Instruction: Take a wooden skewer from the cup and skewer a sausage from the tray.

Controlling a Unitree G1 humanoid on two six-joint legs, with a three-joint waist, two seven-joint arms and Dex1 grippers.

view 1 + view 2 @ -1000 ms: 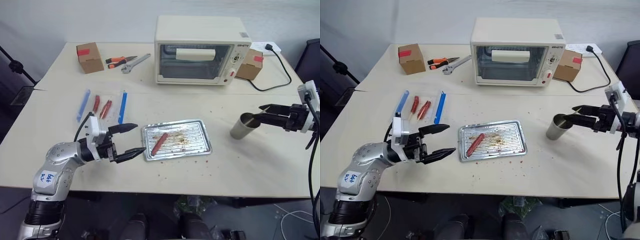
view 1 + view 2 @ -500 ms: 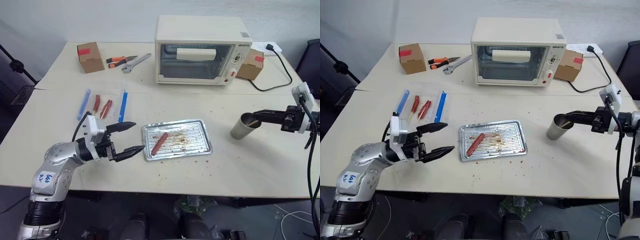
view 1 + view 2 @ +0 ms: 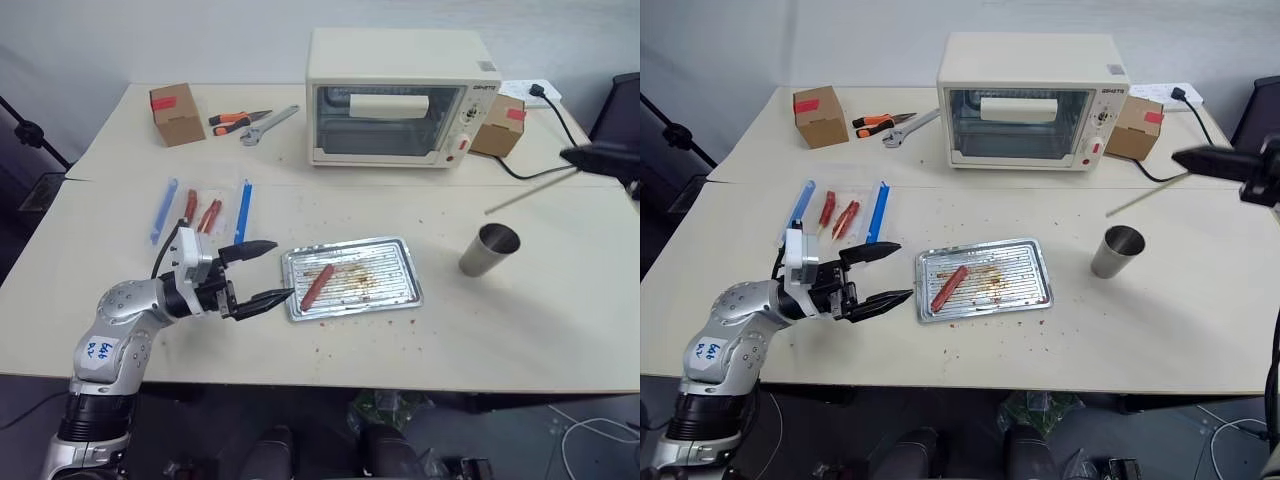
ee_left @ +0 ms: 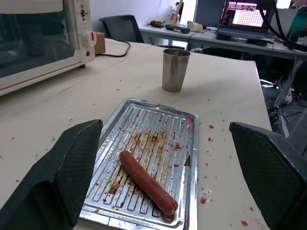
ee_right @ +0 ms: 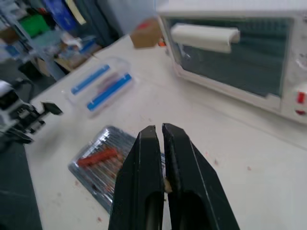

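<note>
The right end effector point(image 3: 1185, 157), clenched on a wooden skewer point(image 3: 1145, 195), hangs above the cup point(image 3: 1117, 251), while the released left end effector point(image 3: 266, 271) waits beside the tray point(image 3: 400, 287) holding a sausage point(image 3: 318, 285).

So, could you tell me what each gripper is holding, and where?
The right gripper pinches the wooden skewer at its upper end; the left gripper holds nothing.

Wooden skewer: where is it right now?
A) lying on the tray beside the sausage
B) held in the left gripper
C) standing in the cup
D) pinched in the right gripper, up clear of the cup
D: the wooden skewer slants out from the shut right gripper, up above the cup.
</note>
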